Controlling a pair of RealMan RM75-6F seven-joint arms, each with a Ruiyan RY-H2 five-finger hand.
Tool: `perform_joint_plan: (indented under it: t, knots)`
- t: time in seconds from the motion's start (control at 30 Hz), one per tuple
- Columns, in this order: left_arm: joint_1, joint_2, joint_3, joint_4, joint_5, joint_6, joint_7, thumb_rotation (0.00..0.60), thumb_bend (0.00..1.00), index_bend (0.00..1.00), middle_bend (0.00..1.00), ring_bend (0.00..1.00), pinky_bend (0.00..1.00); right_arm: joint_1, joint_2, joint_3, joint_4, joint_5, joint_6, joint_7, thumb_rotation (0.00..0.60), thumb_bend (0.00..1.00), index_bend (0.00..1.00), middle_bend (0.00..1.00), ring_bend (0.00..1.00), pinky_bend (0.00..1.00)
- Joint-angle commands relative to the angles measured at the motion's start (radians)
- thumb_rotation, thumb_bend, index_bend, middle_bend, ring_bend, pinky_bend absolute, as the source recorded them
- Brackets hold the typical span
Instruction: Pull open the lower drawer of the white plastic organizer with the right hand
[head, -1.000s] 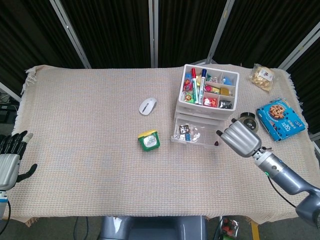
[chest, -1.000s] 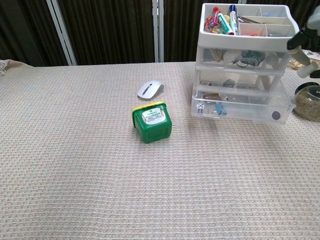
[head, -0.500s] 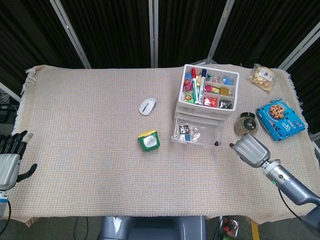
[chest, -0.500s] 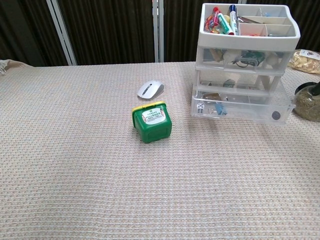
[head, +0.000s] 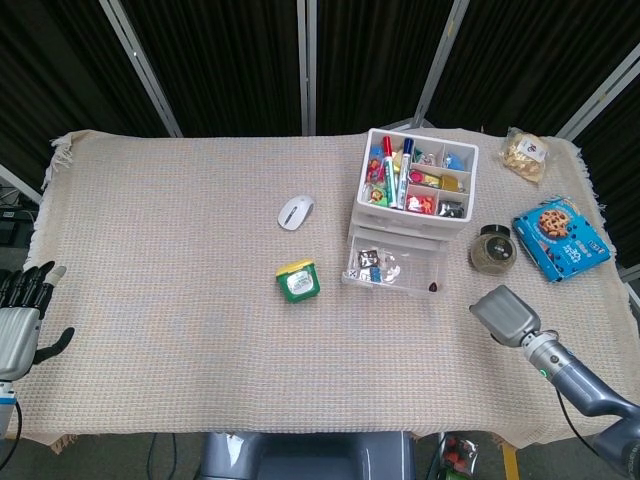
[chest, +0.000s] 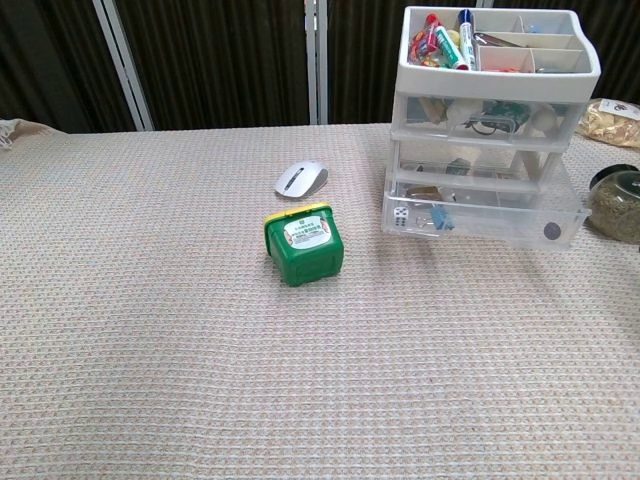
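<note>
The right hand (head: 506, 314) (grasp unclear, holding nothing visible) hovers over the woven tablecloth (head: 180, 270) before black curtains (head: 220, 60).

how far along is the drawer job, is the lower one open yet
Looks done: the lower drawer of the white plastic organizer sticks out well past the drawers above, its contents exposed. Nothing is in hand: the right robot hand is off the drawer, near the table's front right, holding nothing. The left robot hand rests idle at the table's edge. Little seems left.

Organizer (head: 415, 185) on the desk (head: 180, 260), its lower drawer (head: 395, 270) pulled out in front. Mouse (head: 295, 212) and box (head: 298, 281) left of it; jar (head: 493, 248) right; my right hand (head: 505, 315) front-right.
</note>
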Motion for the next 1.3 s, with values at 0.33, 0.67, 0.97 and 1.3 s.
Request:
perform_joint_plan:
  t: [0.33,0.67,0.97,1.3]
  knots:
    - [0.0,0.0,0.0,0.001,0.001,0.0,-0.002,0.6,0.31,0.07,0.0,0.0,0.0,-0.001,-0.029,0.011,0.013,0.052,-0.071,-0.03,0.6,0.38,0.72,1.0,1.0,0.66]
    - [0.0,0.001,0.0,0.0,0.001,0.0,-0.002,0.6,0.31,0.07,0.0,0.0,0.0,-0.012,-0.061,0.018,0.048,0.094,-0.104,-0.039,0.6,0.38,0.72,1.0,1.0,0.66]
    - [0.0,0.0,0.001,0.0,0.001,0.0,-0.002,0.6,0.31,0.07,0.0,0.0,0.0,-0.016,-0.064,0.023,0.05,0.108,-0.114,-0.049,0.6,0.36,0.68,1.0,1.0,0.66]
    - [0.0,0.001,0.0,0.0,0.001,0.0,-0.002,0.6,0.31,0.07,0.0,0.0,0.0,-0.021,-0.045,0.04,0.018,0.162,-0.129,-0.09,0.6,0.3,0.53,1.0,1.0,0.66]
